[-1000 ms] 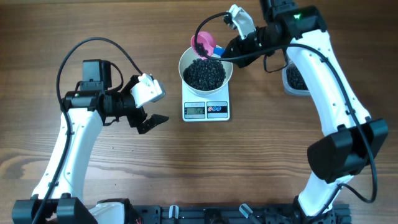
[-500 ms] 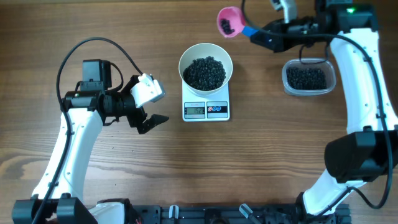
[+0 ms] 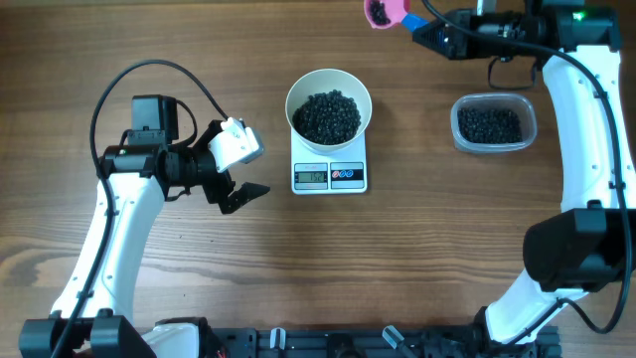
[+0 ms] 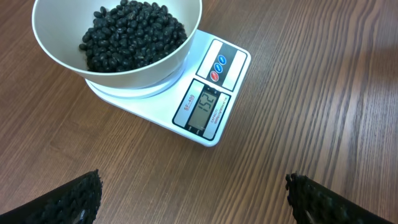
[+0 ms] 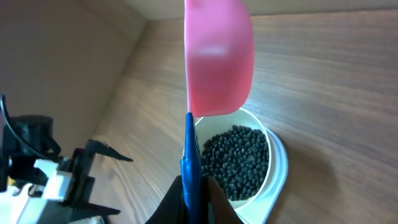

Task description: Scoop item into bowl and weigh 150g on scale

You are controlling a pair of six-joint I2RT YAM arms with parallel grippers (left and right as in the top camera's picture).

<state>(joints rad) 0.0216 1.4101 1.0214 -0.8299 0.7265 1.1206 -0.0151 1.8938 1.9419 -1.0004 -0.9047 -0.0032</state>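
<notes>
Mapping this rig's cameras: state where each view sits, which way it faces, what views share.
Overhead: above the table, looking straight down on left arm, right arm, white bowl of black beads on the scale, clear tub.
Left wrist: on the left arm, facing down between the fingertips of the open left gripper at bowl and scale display.
Right wrist: behind the right gripper, shut on the pink scoop, facing bowl and left arm.
Shared: all show the bowl.

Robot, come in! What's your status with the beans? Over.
Left gripper open, left of scale. Right gripper shut on pink scoop, held clear of bowl. Bowl of beads sits on scale, display looks like 152. Nothing in the way.
</notes>
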